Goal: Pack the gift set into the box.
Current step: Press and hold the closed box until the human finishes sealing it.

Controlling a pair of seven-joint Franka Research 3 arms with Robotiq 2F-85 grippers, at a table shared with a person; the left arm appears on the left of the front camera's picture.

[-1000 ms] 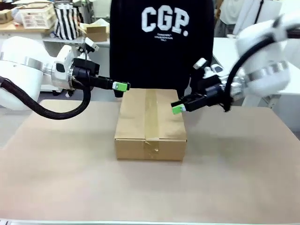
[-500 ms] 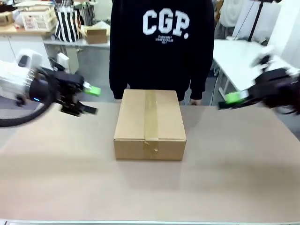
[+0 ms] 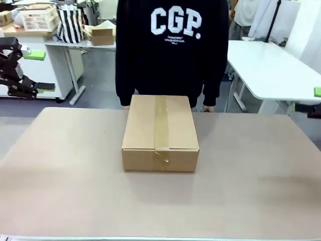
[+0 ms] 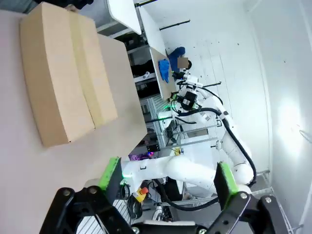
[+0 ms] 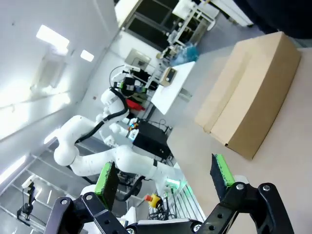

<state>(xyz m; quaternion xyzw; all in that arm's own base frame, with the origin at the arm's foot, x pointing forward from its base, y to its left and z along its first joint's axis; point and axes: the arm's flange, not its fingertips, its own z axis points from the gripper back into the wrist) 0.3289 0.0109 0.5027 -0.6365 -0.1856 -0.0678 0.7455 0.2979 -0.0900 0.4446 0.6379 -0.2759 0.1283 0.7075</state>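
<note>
Brown corrugated cardboard carton (image 3: 160,131) taped shut mid-table, before person's dark sweatshirt (image 3: 172,45). Left gripper (image 4: 168,179) wide, empty. Right gripper (image 5: 165,178) wide, empty.

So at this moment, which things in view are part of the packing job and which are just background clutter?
Part of the job:
- cardboard box, flaps shut and taped, mid-table
- left gripper, open, off at the table's left
- right gripper, open, empty

Just lying about:
- small brown box on the far bench
- white basket
- striped bag
- white side table
</note>
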